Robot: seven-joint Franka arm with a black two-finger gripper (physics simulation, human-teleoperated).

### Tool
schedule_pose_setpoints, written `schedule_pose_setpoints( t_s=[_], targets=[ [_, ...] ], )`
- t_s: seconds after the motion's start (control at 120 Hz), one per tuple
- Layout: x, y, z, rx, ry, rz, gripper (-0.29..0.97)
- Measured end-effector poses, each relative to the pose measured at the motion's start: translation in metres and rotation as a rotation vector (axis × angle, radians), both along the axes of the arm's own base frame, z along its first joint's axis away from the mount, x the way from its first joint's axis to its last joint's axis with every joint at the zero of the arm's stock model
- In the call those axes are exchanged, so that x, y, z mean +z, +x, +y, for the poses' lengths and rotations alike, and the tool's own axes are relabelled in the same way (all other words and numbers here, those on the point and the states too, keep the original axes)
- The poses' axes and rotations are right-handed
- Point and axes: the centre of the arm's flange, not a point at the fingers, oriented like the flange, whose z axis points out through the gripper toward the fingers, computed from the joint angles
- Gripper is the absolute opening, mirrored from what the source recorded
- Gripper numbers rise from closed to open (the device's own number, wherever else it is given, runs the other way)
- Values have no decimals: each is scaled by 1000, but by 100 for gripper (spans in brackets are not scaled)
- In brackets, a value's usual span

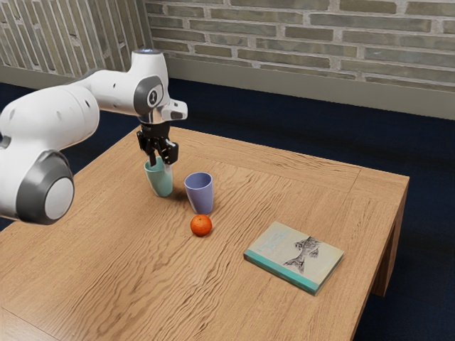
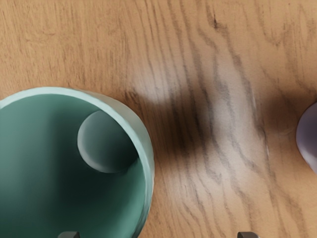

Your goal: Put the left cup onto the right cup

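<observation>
A teal green cup (image 1: 161, 182) stands upright on the wooden table (image 1: 128, 263), at the exterior view's left of a purple cup (image 1: 200, 192). My gripper (image 1: 159, 163) hangs right over the green cup's rim and is open. In the wrist view the green cup (image 2: 59, 168) is seen from above, its inside hollow, and its near wall runs between my two dark fingertips (image 2: 68, 234), which stand far apart. The purple cup's edge (image 2: 309, 136) shows a short way off on the bare wood.
A small orange (image 1: 201, 225) lies just in front of the purple cup. A teal-edged book (image 1: 293, 256) lies flat toward the exterior view's right. The table's right edge (image 1: 387, 234) drops off past the book.
</observation>
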Motion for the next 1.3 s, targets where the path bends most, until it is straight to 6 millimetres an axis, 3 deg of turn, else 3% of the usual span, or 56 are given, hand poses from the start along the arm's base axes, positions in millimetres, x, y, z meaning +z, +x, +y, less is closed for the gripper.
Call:
schedule_pose_setpoints(
  t_s=[0.408,0.767,1.025,1.192,1.3],
  targets=[
    [-27,14,8,-39,-12,3,34],
    [-28,14,9,-58,-13,4,3],
    [-28,14,10,-66,-12,5,-7],
    [-21,14,7,-74,-5,-1,-9],
    [7,14,-7,-93,7,-30,-10]
  ],
)
